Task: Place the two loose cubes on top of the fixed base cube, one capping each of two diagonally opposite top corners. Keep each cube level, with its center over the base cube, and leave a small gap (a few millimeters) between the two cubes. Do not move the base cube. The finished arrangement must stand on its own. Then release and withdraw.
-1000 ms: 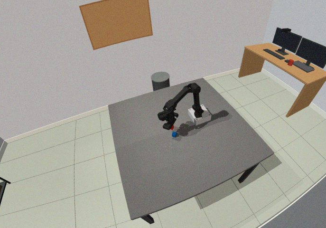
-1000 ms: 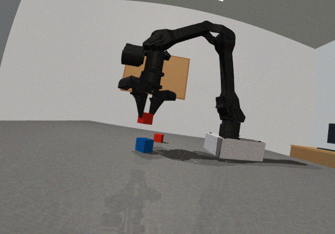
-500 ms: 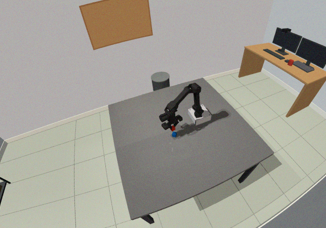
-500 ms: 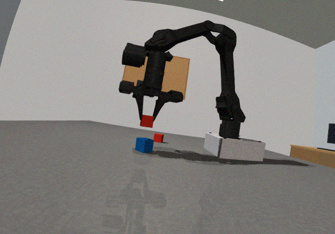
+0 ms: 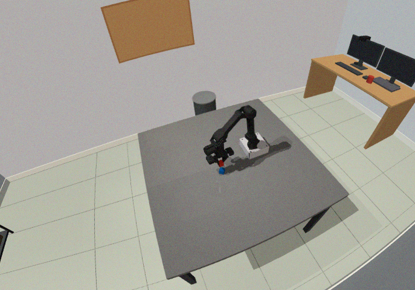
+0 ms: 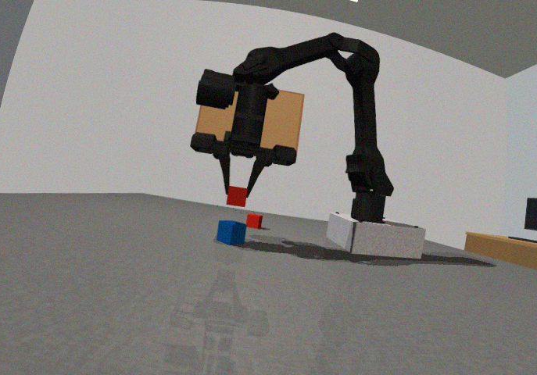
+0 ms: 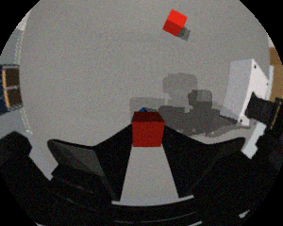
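The near half of the grey counter (image 6: 100,287) lies as a broad flat stretch in the exterior view, with only a faint reflection of the arm on it, and in the top view the cubes sit well in from every counter edge, with wide surface on the left, right and near sides of them. Nearest of the task's things is the blue base cube (image 6: 230,232), standing flat on the counter left of the arm's pedestal. Well beyond it and a little to the right lies a loose red cube (image 6: 254,221), several cube widths from the blue one; from the wrist camera it shows well up and to the right with its own small shadow. Above the blue cube, the gripper (image 6: 236,189) points straight down, and its jaws are clamped on the second red cube (image 6: 236,196), one finger on each side. This held cube hangs level in the air with a clear gap of open space between its underside and the blue cube's top; the wrist view shows a sliver of blue just behind its upper edge. Farther right stands the white pedestal (image 6: 375,238) carrying the black arm (image 6: 363,132), which rises and bends over to the left. Against the far wall stands a dark round bin (image 5: 203,102); whether anything lies inside it cannot be told.
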Controlling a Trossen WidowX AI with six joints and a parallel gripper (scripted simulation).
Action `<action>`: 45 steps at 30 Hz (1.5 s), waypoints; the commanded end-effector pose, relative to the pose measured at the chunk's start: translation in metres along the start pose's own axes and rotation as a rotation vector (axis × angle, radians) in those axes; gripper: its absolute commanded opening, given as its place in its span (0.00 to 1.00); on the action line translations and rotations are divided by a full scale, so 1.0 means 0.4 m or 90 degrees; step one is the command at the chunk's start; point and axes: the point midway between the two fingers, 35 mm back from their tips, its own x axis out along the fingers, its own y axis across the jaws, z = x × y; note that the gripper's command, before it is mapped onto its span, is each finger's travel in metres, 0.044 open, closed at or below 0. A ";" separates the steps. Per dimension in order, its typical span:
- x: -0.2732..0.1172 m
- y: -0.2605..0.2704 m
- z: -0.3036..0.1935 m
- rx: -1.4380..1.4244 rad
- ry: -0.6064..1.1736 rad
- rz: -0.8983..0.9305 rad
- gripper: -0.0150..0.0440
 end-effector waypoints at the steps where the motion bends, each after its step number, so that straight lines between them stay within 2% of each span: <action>1: 0.000 0.001 0.001 0.003 -0.002 0.002 0.43; 14: 0.065 0.000 0.005 0.006 -0.002 0.002 0.43; 38: 0.070 0.000 0.006 0.003 -0.002 0.002 0.43; 42: 0.070 0.000 0.006 0.003 -0.002 0.002 0.60; 45: 0.070 0.000 0.006 0.003 -0.002 0.002 0.60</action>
